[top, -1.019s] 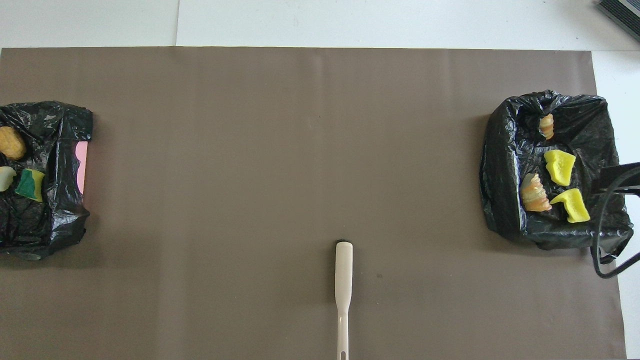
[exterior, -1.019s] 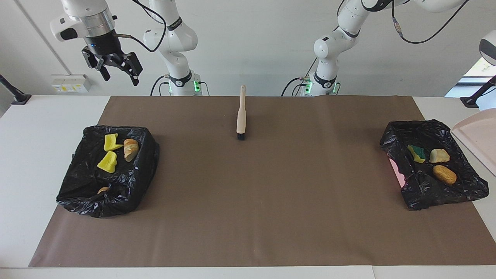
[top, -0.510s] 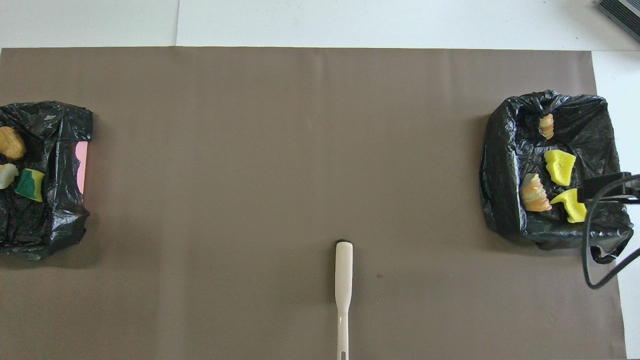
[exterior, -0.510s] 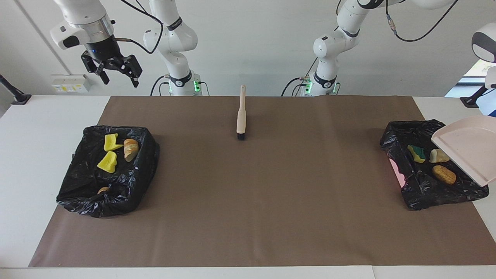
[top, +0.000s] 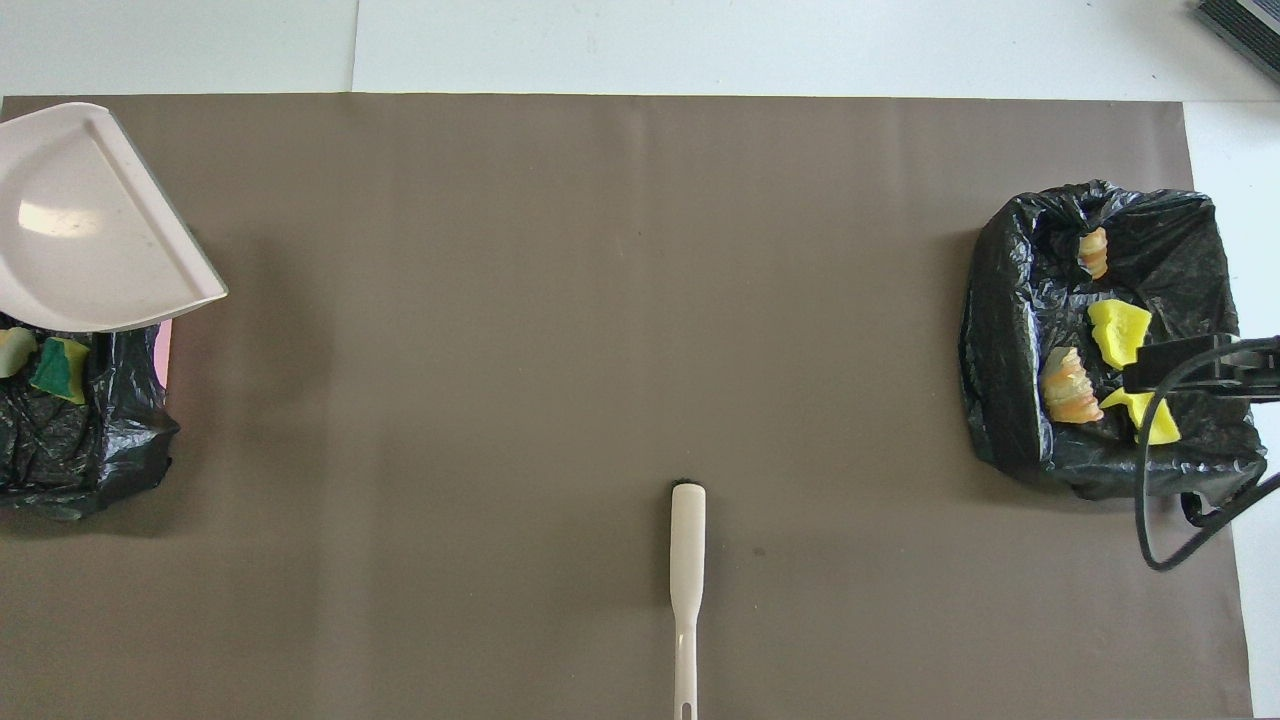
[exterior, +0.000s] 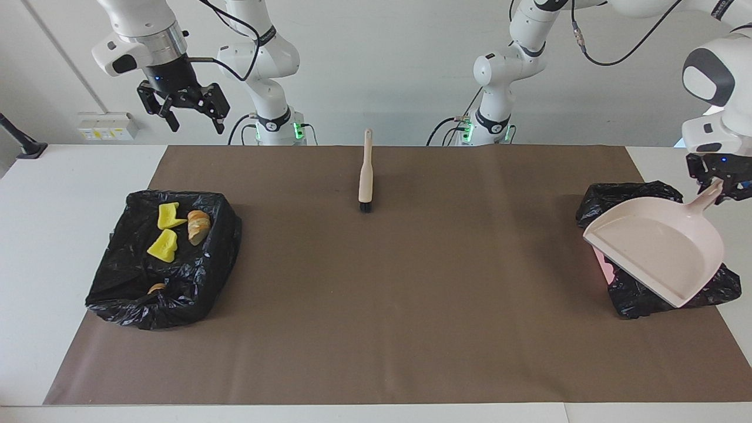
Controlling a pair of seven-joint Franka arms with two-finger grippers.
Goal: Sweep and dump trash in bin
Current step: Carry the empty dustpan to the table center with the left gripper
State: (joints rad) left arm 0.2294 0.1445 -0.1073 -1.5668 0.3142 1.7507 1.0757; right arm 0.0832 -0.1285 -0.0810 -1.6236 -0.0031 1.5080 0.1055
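Two bins lined with black bags are set on the brown mat (exterior: 376, 329), one at each end of the bench. The bin (exterior: 170, 264) at the right arm's end holds two yellow chunks (exterior: 163, 245) and two bread lumps (exterior: 198, 225). Over the other bin (exterior: 631, 296), at the left arm's end, a pink dustpan (exterior: 658, 249) is held in the air, tilted, by the left gripper (exterior: 721, 187), which is clamped on its handle. In the overhead view a green-backed chunk (top: 60, 367) and a pale lump (top: 12, 351) are seen in that bin, beside the pan's lip. The right gripper (exterior: 191, 114) is raised above the first bin, its fingers apart and empty. A brush (exterior: 366, 173) lies at the middle of the mat's robot-side edge.
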